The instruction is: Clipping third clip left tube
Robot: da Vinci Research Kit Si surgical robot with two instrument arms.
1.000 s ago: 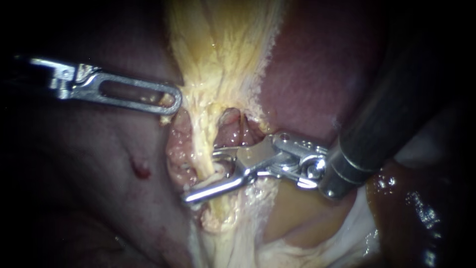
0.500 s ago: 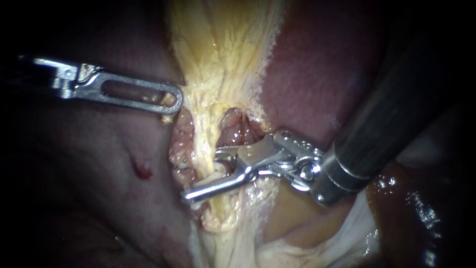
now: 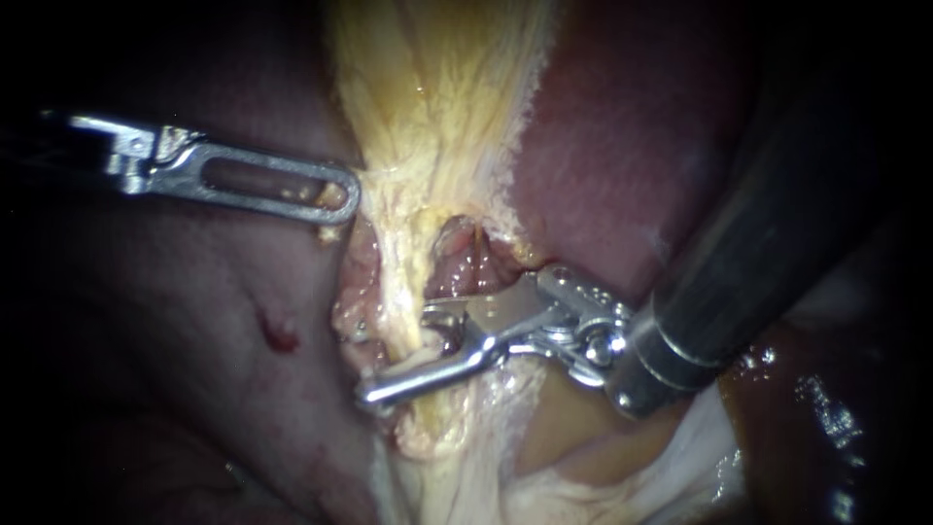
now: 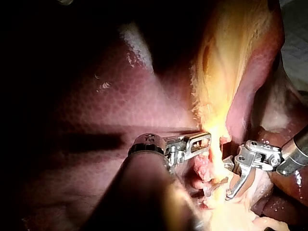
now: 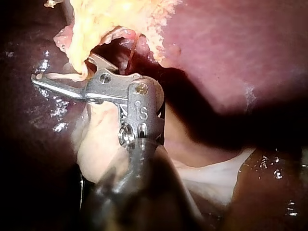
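The left tube [image 3: 398,292], a pale yellow strand, passes between the wide-open jaws of the right instrument [image 3: 397,352]. Above the tube, the left instrument [image 3: 335,199] grips yellow tissue [image 3: 428,117]. Wet red liver [image 3: 603,146] flanks the tube.

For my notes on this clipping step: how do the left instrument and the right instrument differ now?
The left instrument has a slotted tip, its jaws shut on pale tissue; the right instrument has solid jaws, open around the tube. The left instrument lies almost level; the right instrument slopes down from the upper right. Both have silver metal tips and work at the same pale tissue.
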